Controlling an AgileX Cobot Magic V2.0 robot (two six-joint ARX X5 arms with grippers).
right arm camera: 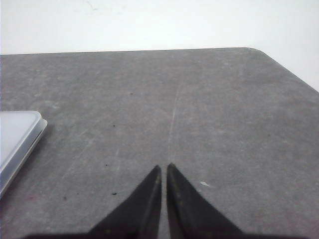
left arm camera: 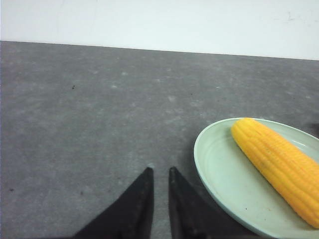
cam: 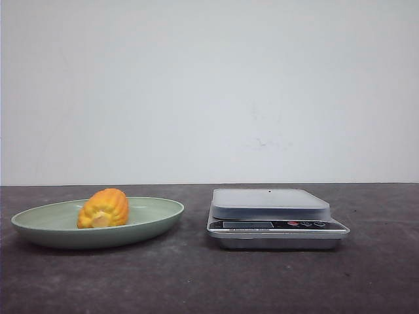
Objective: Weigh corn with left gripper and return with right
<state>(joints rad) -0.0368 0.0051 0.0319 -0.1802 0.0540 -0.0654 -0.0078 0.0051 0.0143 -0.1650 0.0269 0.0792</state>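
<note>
1. Front view showed the corn (cam: 103, 209) lying in the green plate (cam: 157, 219), with the scale (cam: 275, 216) bare beside it.
2. That layout fitted either a cob waiting to be weighed or one already weighed and returned; the pictures could not settle which.
3. The left tool (left arm camera: 159, 175) and right tool (right arm camera: 164, 169) were each nearly pressed together, holding nothing, above the dark grey surface (cam: 196, 281).
4. A plain white wall (cam: 209, 85) stood behind.

You are looking at a matt, faintly scuffed dark grey tabletop (cam: 196, 281), a smooth pale-green plate (cam: 154, 219) with a soft sheen, waxy ribbed corn (cam: 105, 208), and a scale (cam: 275, 216) showing brushed-metal-looking edging.
</note>
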